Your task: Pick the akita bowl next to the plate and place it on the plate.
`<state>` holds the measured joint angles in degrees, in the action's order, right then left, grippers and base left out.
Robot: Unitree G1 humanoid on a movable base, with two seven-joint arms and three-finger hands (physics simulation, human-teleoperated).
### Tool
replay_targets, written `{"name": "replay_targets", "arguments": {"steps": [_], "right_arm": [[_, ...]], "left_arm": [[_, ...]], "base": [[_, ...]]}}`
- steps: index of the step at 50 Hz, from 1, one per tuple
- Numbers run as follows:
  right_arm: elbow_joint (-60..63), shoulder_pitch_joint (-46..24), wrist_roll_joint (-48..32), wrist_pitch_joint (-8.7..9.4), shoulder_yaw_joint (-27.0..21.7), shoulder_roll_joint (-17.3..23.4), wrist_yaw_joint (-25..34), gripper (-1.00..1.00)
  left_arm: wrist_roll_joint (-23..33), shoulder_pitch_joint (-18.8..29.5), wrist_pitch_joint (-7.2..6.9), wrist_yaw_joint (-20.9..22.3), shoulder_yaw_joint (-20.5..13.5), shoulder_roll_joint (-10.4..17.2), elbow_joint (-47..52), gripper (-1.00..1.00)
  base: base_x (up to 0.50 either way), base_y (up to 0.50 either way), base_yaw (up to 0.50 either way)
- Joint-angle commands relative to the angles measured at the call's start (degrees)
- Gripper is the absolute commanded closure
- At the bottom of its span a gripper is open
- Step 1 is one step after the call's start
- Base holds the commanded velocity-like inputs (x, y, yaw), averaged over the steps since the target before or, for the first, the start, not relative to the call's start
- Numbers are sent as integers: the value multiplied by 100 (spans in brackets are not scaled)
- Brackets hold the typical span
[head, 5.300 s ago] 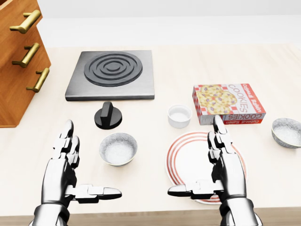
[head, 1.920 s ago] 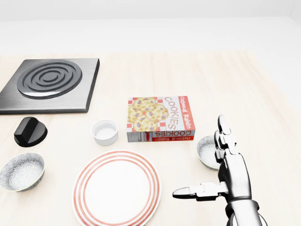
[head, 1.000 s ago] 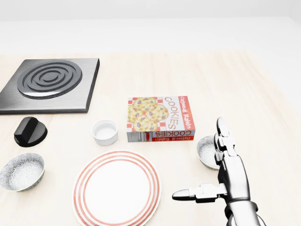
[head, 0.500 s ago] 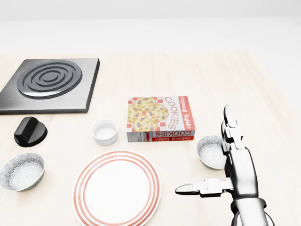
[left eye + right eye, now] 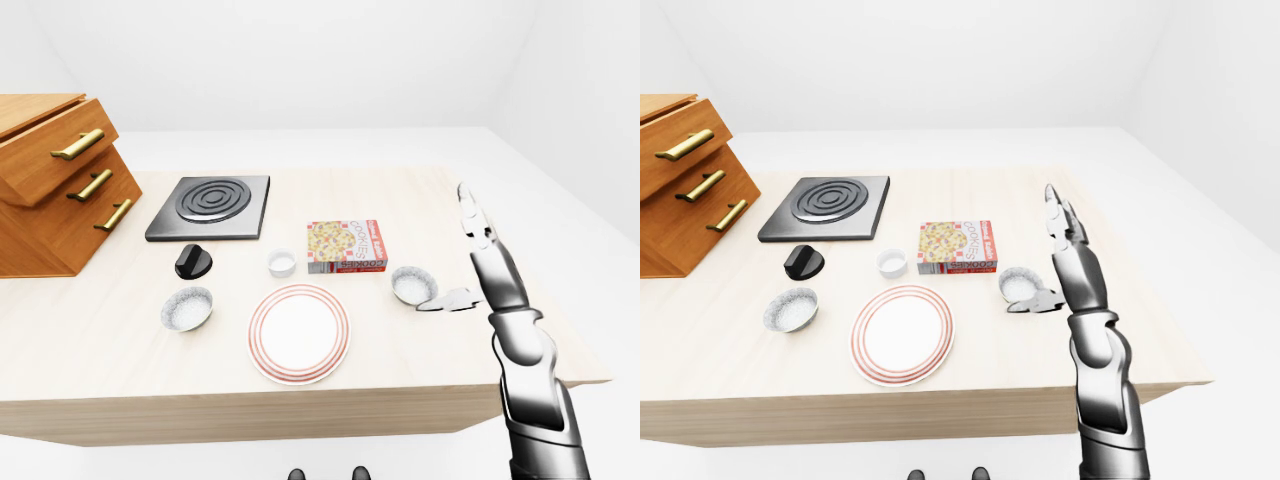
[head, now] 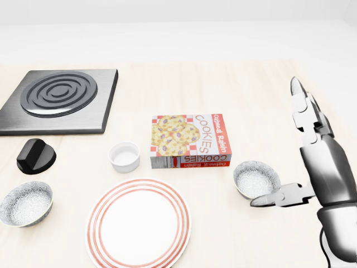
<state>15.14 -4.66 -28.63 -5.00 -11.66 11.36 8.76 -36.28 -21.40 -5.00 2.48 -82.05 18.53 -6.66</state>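
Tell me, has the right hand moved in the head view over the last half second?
Yes. The right hand has shifted right and up against the unmoved cookie box, and now stands open, right of the bowl.

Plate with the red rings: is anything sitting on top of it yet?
No. The plate is bare across its whole face, and nothing covers it. The right bowl sits on the table beside the open robot hand; the left bowl stands alone.
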Motion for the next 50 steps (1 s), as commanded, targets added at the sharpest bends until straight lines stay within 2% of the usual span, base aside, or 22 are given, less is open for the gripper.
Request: {"name": "replay_targets", "arguments": {"steps": [1,8,13,17,20,24,26,32,36,41,49,50], "right_arm": [[-170,-326,-1223,0,-266,387,109,-100],[-141,-314,-1672,0,-289,458,257,-100],[95,93,-2097,0,-267,320,98,-100],[-74,107,-2715,0,-302,406,-261,-100],[-5,132,-2903,0,-318,401,-216,-100],[-13,257,-3695,0,-317,496,-452,-100],[136,278,-3839,0,-343,437,-351,-100],[276,193,-4700,0,-333,548,-972,-100],[527,534,-5026,0,-250,346,-1041,-100],[523,537,-5456,0,-230,329,-1351,-100],[366,478,-5701,0,-6,240,-1578,-100],[351,486,-5706,0,60,199,-1566,-100]], "left_arm": [[15,12,0,0,36,-18,0,-100],[26,11,0,-3,54,-20,-19,-100],[45,21,0,-13,75,-34,-20,-100],[41,15,0,4,89,-45,-58,-100],[31,6,0,14,89,-39,-95,-100],[65,39,0,-41,157,-69,-34,-100],[64,34,0,-34,158,-64,-51,-100],[49,37,0,-35,165,-69,-42,-100],[43,40,0,-42,163,-69,-22,-100],[37,40,0,-29,175,-66,-76,-100],[56,57,2,-52,218,-75,-64,-100],[73,68,40,-40,237,-65,-116,-100]], "base": [[0,0,0],[0,0,0],[0,0,0],[0,0,0],[0,0,0],[0,0,0],[0,0,0],[0,0,0],[0,0,0],[0,0,0],[0,0,0],[0,0,0]]}}
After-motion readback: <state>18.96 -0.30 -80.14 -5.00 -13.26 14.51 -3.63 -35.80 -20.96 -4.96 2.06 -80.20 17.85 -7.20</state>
